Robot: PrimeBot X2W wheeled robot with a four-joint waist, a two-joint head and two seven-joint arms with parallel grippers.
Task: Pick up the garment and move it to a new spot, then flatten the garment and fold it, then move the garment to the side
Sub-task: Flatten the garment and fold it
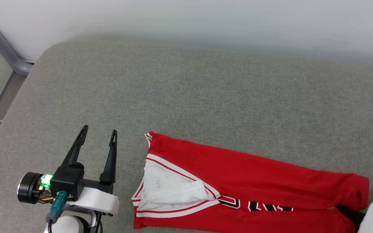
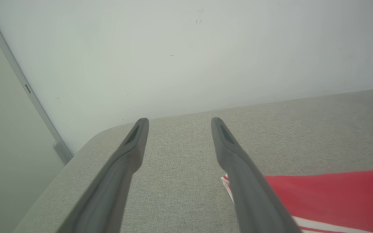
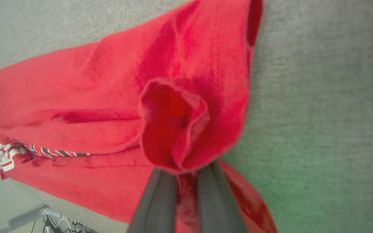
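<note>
Two hands are shown: the left hand (image 1: pixel 99 129) is spread wide and empty beside the sleeve end of the garment (image 1: pixel 254 168), which is laid folded across the grey fabric surface (image 1: pixel 206 90), while the right hand (image 3: pixel 186 170) is closed on its bunched red edge.

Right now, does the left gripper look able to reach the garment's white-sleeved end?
Probably yes: the left gripper is open, just beside that end of the garment, with bare grey cushion between them and nothing in the way.

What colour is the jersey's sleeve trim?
The jersey trim is red-and-white striped, clearest in the head view.
</note>
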